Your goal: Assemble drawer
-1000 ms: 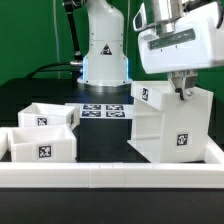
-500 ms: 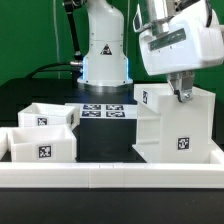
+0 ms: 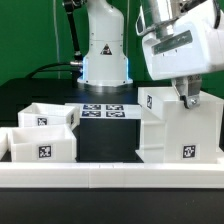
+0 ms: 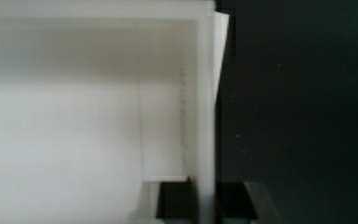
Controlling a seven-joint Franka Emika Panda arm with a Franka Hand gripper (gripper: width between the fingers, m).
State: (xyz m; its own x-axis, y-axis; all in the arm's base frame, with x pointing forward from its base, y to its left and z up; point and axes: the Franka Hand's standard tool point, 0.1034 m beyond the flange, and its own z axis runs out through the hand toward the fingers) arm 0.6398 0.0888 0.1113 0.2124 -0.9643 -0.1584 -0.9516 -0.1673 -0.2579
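The drawer's large white boxy housing (image 3: 178,130) stands on the exterior view's right, tags on its faces. My gripper (image 3: 188,100) comes down from above and is shut on the housing's top wall. In the wrist view the thin white wall (image 4: 217,120) runs between my two dark fingers (image 4: 172,203), and my gripper (image 4: 217,203) straddles its edge. The housing's white surface (image 4: 87,110) fills one side and dark table the other. Two small open-top trays stand on the exterior view's left, one behind (image 3: 48,115) and one in front (image 3: 40,145), each with a tag.
The marker board (image 3: 105,110) lies flat on the black table between the trays and the housing. A long low white rail (image 3: 110,178) runs along the front. The robot's base (image 3: 103,50) stands at the back.
The housing has shifted toward the exterior view's right and turned a little with my gripper holding it. The trays have not moved.
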